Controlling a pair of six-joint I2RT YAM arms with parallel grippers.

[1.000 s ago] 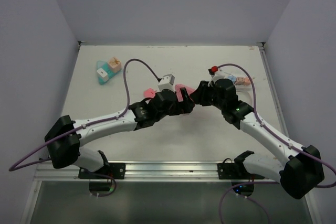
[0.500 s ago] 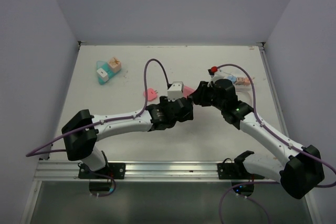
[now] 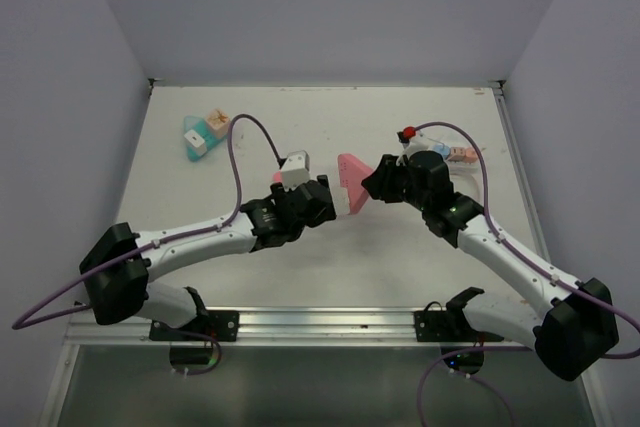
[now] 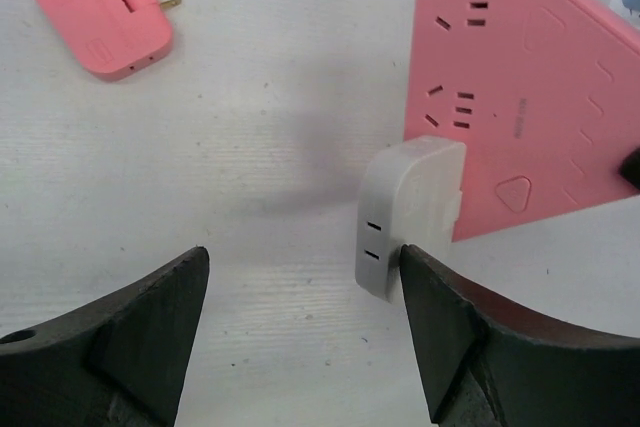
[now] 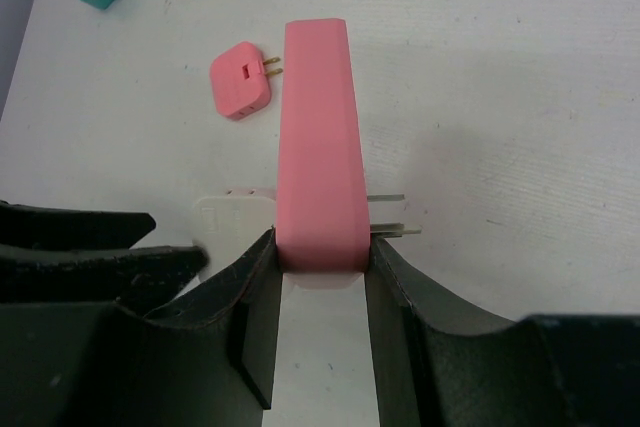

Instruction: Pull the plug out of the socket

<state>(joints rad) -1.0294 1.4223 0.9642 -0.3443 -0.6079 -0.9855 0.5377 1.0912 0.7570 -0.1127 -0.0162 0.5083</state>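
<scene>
Right gripper (image 5: 320,259) was closed on the pink socket (image 5: 315,127), holding it on edge above the table (image 4: 250,127). Left gripper (image 4: 300,277) was open and held nothing. The white plug (image 4: 405,207) sat at the socket's lower corner, just beside the left gripper's right finger (image 4: 470,347); could not tell if it was seated. A loose pink plug (image 4: 100,12) lay well apart.

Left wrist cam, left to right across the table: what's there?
pink plug lying loose → white plug → pink socket
</scene>
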